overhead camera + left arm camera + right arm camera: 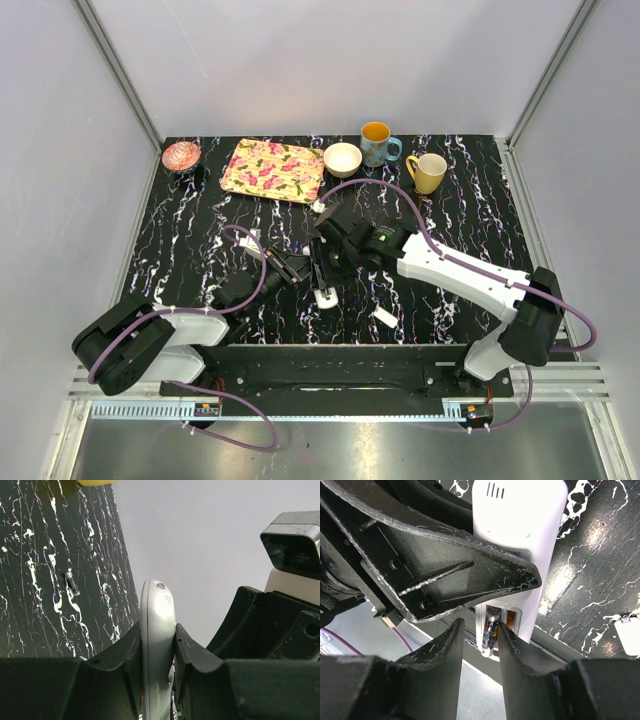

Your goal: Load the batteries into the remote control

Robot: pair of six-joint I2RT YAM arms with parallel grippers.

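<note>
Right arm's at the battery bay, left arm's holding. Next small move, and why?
Probably lift the right gripper straight off the remote control. Its jaws stand apart, and a battery already lies in the remote's open bay between them; the slot beside it looks empty. The left gripper clamps the remote edgewise, and a second battery lies loose on the table to fetch next.

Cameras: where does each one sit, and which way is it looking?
Top external: high behind the bases, looking down on the table; left arm and right arm show.
Left wrist: on the left arm, looking along the left gripper clamping the remote control edge-on.
Right wrist: on the right arm, looking down past the right gripper at a battery in the remote control.
Shared: both wrist views show the remote control.
</note>
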